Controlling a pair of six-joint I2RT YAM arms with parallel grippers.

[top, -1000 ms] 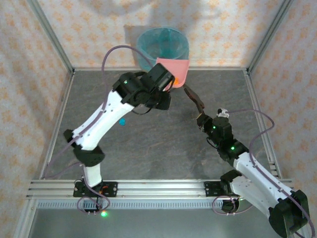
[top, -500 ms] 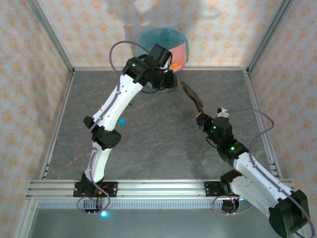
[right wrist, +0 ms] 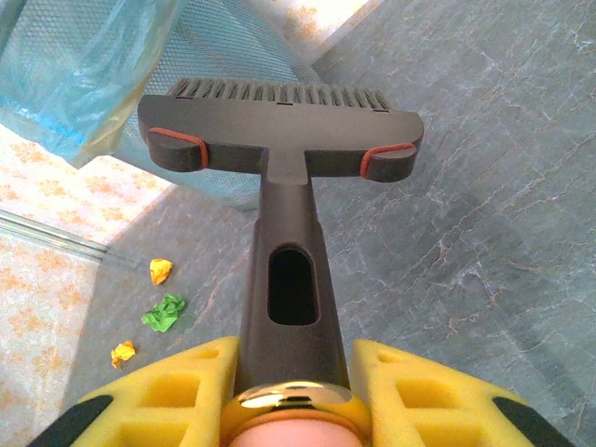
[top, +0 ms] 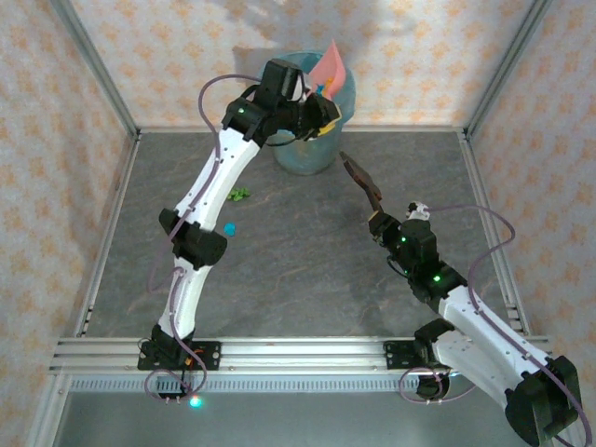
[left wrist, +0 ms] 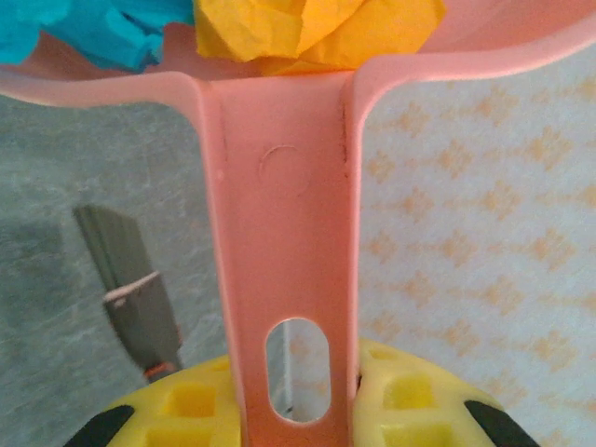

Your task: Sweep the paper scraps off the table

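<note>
Table (top: 307, 270): scraps (top: 240, 194) left of right tool (top: 378, 223)

Table (top: 307, 279): flat, dark grey, marble-mottled, alu frame round the edges. Far-left on it there's a green scrap (top: 240, 194), crumpled, and a cyan scrap (top: 229, 227) just nearer, not touching. Right wrist cam: one orange scrap (right wrist: 160, 270) and another orange bit (right wrist: 122, 353) either side of the green, close to the wall. Big orange wad (left wrist: 317, 28) & cyan wad (left wrist: 84, 28) sit side by side in the pink dustpan (left wrist: 279, 233), lifted off the table at the far side.
</note>
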